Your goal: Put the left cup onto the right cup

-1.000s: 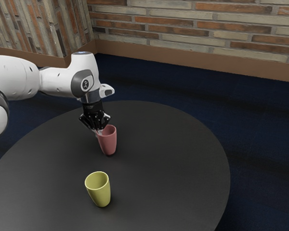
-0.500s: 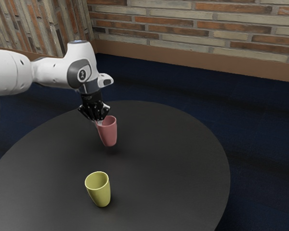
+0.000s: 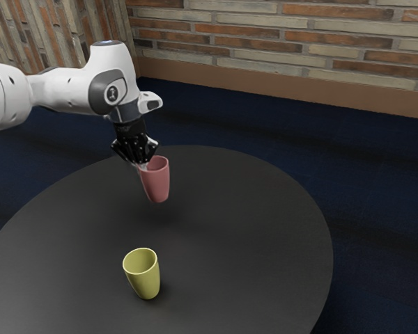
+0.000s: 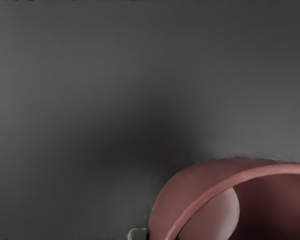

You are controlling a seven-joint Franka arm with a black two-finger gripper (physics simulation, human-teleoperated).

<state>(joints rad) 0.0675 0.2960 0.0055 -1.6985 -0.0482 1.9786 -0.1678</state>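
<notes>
Pink cup (image 3: pixel 156 182) hangs in the air, tilted a little, its rim pinched in the black pincer (image 3: pixel 141 158). Its base is off the round dark desk (image 3: pixel 265 229), and a faint shadow lies on the top below it. The yellow cup (image 3: pixel 142 273) stands upright on the desk, mouth up, well apart from the pink one and nearer the front edge, with open desk top between them. Beyond the desk a dark blue floor (image 3: pixel 362 153) runs to a brick wall (image 3: pixel 285 35). From the side I see both cups and the white arm (image 3: pixel 49 94) coming in from the exterior view's left. The wrist view adds the pink rim close under the hand, curved and blurred, part of the cup's inside, and grey desk top beyond it
</notes>
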